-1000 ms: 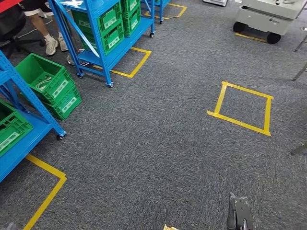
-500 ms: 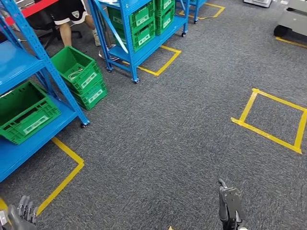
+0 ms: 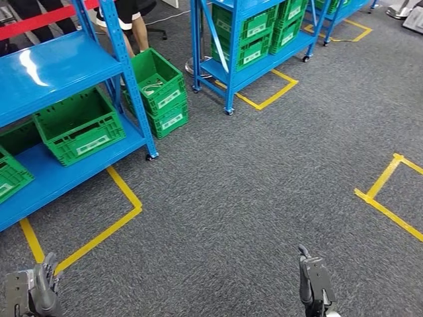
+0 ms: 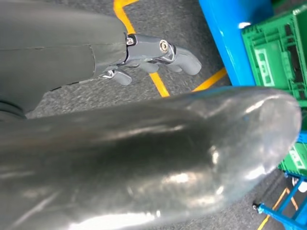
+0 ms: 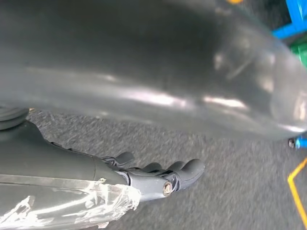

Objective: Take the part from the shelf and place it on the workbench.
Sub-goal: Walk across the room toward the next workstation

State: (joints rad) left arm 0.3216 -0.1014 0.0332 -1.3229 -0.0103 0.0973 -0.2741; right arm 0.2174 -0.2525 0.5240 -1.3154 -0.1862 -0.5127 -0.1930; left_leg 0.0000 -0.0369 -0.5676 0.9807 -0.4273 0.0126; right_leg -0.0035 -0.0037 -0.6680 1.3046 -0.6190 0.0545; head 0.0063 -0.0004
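A blue shelf (image 3: 55,66) stands at the left of the head view, with an open green crate (image 3: 80,125) on its lower board and another (image 3: 10,173) at the picture's edge. I cannot make out what lies inside them. My left hand (image 3: 34,294) hangs low at the bottom left, fingers stretched out and holding nothing; the left wrist view has its fingers (image 4: 159,50) above yellow tape near the shelf. My right hand (image 3: 313,284) hangs at the bottom right, also empty, with fingers (image 5: 166,175) straight over grey carpet.
Two stacked green crates (image 3: 162,92) sit on the floor beside the shelf post; something pale lies in the top one. A second blue shelf (image 3: 249,39) with crates stands behind. A person's legs (image 3: 132,23) are at the back. Yellow tape (image 3: 125,195) marks squares on the carpet.
The camera has swung left and the whole scene has shifted right. The near shelf and its crates now sit larger and closer, and my left hand shows more fully at the bottom.
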